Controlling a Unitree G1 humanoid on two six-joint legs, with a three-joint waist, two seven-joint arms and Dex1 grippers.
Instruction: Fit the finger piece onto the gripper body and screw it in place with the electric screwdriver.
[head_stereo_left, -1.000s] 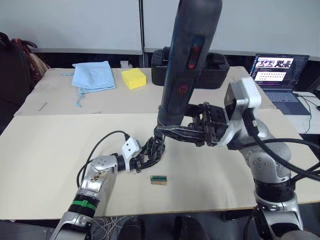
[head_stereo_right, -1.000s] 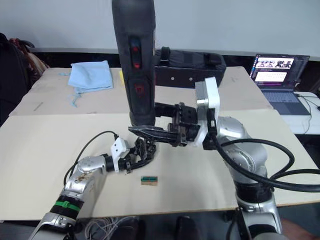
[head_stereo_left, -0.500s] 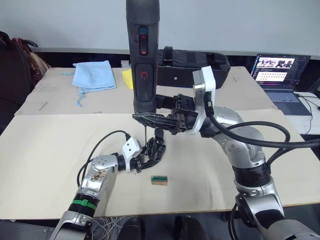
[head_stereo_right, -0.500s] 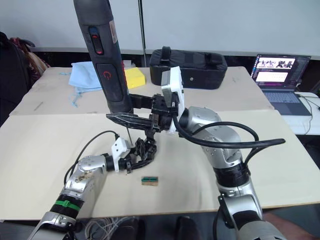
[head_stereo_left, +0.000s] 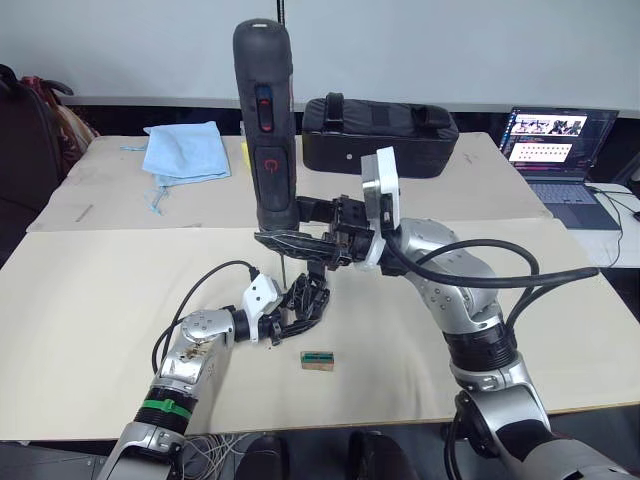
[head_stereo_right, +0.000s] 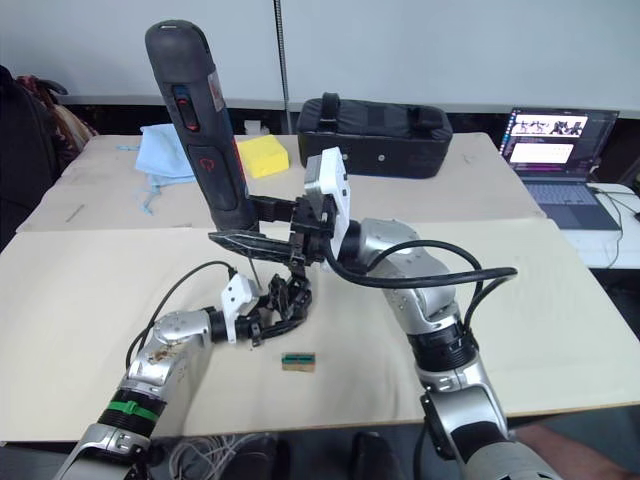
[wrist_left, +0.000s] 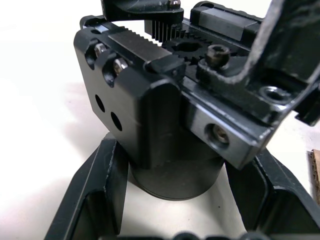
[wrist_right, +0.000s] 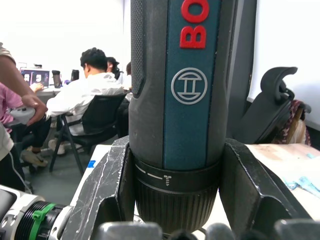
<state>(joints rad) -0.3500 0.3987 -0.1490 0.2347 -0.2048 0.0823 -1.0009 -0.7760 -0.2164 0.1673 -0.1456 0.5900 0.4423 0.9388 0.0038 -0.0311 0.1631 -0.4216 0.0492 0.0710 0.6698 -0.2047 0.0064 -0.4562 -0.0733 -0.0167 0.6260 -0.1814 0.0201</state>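
Note:
My right gripper (head_stereo_left: 292, 241) is shut on the electric screwdriver (head_stereo_left: 268, 130), a thick dark tool with a red switch, held upright with its thin bit (head_stereo_left: 283, 268) pointing down. The bit's tip hangs just above and slightly left of the gripper body (head_stereo_left: 307, 298), a small black jointed assembly on the table. My left gripper (head_stereo_left: 276, 322) is shut on that body's round base (wrist_left: 175, 175), with a finger (wrist_left: 100, 190) on each side. I cannot tell the finger piece apart from the body's black linkage. In the right wrist view both fingers (wrist_right: 112, 175) clamp the screwdriver's collar.
A small green-and-tan block (head_stereo_left: 317, 359) lies on the table just in front of the gripper body. Towards the back are a black bag (head_stereo_left: 385, 135), a blue cloth (head_stereo_left: 185, 150) and a yellow sponge (head_stereo_right: 262, 155). A laptop (head_stereo_left: 560, 150) stands at the far right.
My right arm has swung the screwdriver left and away from the camera, so it now stands upright over the gripper body. The left gripper and the body have stayed put.

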